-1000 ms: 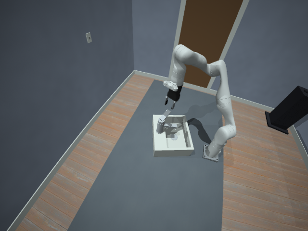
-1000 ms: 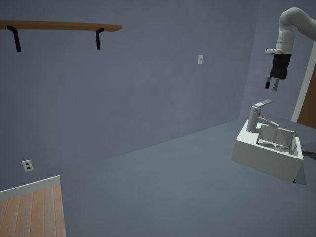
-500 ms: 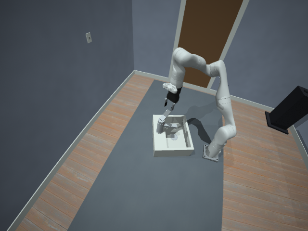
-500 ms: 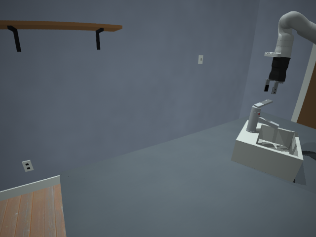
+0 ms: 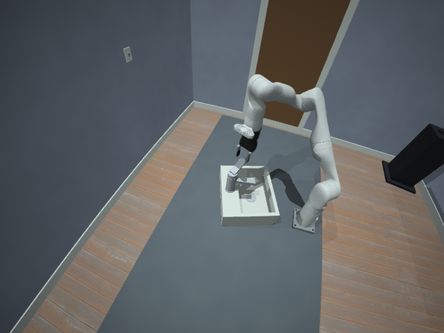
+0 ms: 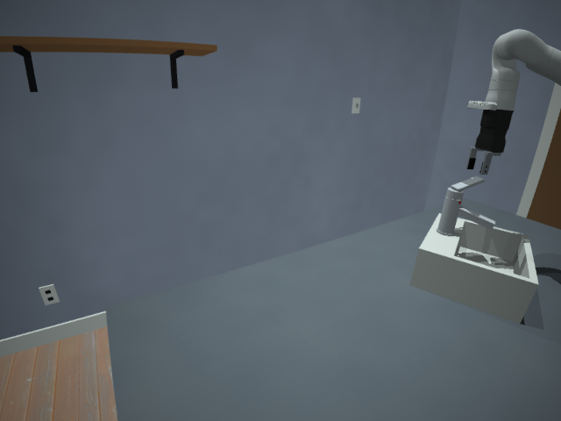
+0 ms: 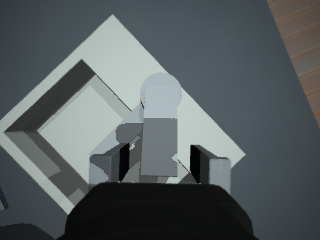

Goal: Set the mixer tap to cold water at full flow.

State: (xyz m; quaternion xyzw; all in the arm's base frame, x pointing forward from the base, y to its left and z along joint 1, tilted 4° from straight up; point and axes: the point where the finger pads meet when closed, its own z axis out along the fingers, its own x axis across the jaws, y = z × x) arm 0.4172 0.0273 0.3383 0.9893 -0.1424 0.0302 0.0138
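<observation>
A grey mixer tap [image 5: 230,180] stands at the middle of the left rim of a white sink [image 5: 248,195]. Its flat lever [image 6: 467,182] is raised a little and points away from the tap body; it also shows in the top view [image 5: 237,166]. A red dot [image 6: 459,202] shows on the tap body below the lever. My gripper [image 6: 478,166] is open and empty, pointing down just above the lever's free end, not touching it. In the wrist view the lever [image 7: 159,150] lies between my two spread fingers, below them. The blue dot is hidden.
The sink sits on a grey mat on a wooden floor. My arm's base [image 5: 304,221] is bolted beside the sink's right side. A brown door [image 5: 297,53] is behind, and a black box [image 5: 415,157] stands at the right wall.
</observation>
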